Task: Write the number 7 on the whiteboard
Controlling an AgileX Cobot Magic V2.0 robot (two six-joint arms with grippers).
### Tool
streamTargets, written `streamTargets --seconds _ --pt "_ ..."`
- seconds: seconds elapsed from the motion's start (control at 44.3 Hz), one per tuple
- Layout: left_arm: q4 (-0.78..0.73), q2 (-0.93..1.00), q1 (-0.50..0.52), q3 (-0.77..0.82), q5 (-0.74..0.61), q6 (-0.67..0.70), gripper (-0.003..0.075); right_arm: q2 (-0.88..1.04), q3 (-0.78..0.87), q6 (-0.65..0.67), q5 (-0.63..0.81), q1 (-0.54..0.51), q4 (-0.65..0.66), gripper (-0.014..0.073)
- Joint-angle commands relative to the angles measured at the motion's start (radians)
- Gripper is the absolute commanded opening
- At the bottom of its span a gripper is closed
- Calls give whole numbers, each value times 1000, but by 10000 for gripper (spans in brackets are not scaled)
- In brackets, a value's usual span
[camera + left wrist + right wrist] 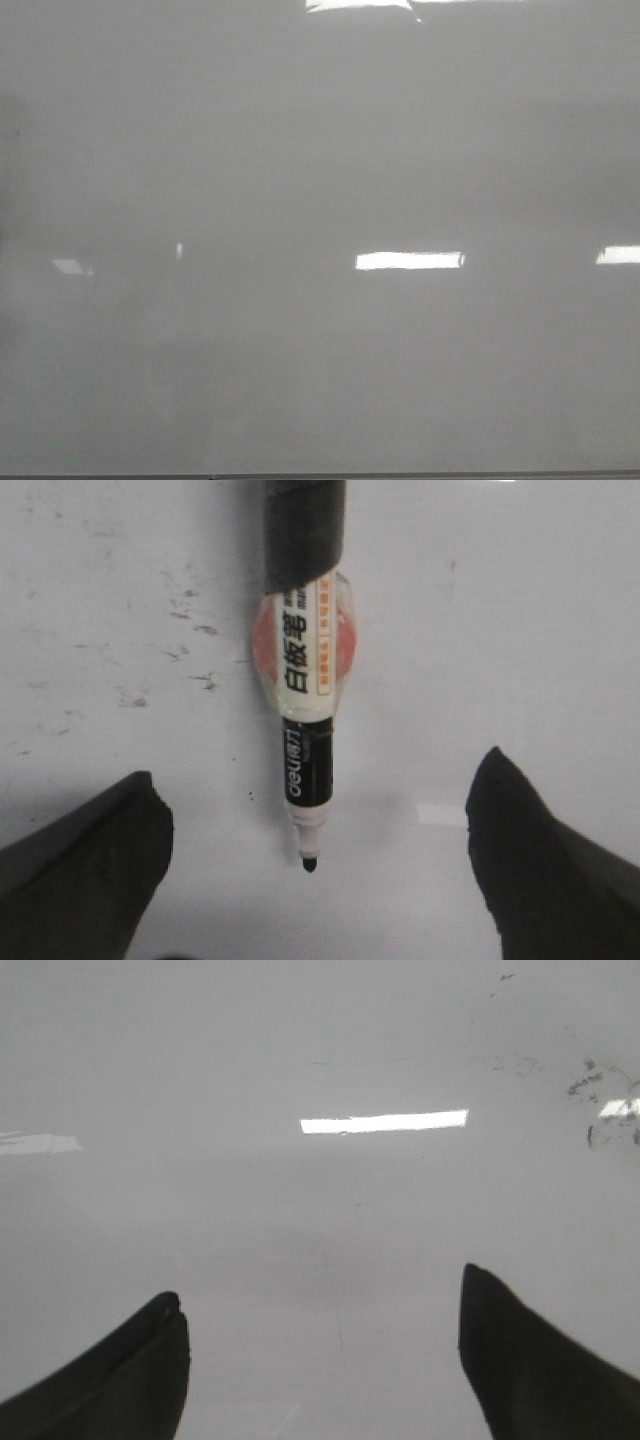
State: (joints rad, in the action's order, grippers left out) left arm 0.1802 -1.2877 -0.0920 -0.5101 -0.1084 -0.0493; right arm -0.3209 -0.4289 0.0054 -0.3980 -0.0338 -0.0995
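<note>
The whiteboard (320, 150) fills the front view as a glossy pale grey surface with no black stroke on it; no number 7 shows in any view. In the left wrist view a whiteboard marker (305, 680), with a white and orange label, a black front section and a bare black tip (309, 862), lies on the board (500, 630). A black sleeve (303, 530) covers its far end. My left gripper (318, 765) is open, with one finger on each side of the marker and apart from it. My right gripper (320, 1285) is open and empty over the bare board (320, 1210).
Bright rectangular light reflections (410, 261) lie on the board. A thin dark bottom edge (400, 476) runs along the front. Faint dark smudges mark the board near the marker (190, 650) and in the right wrist view (600, 1080). Neither arm shows in the front view.
</note>
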Motion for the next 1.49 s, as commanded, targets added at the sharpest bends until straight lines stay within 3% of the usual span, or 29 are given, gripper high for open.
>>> streamTargets --seconds 0.0,0.181,0.406,0.654,0.925,1.061,1.151,1.264,1.376,1.467 --pt "7 -41 1 -39 -136 2 584 -16 -36 -5 93 -6 6 580" --pt "0 -85 1 -41 -200 2 561 -16 -36 -5 93 -6 6 580" --pt "-34 -132 1 -41 -292 2 384 -16 -36 -5 93 -6 6 580" --pt "-39 -196 -1 -41 -338 2 340 -16 -36 -5 94 -6 6 580" --pt "-51 -195 -1 -41 -362 0 35 -16 -36 -5 94 -6 6 580" --pt "-60 -172 -5 -41 -334 0 -20 -16 -36 -5 94 -6 6 580" --pt "-60 -109 -30 -49 -215 0 -20 -16 -36 -5 94 -6 6 580" --pt "-68 -25 -75 -112 83 0 -20 -20 -46 -5 59 -6 6 580" --pt "-180 3 -146 -230 416 -2 -20 -61 -90 -75 -8 -4 6 580" --pt "-248 3 -219 -308 598 -25 -20 -116 -141 -111 -67 15 -3 580"
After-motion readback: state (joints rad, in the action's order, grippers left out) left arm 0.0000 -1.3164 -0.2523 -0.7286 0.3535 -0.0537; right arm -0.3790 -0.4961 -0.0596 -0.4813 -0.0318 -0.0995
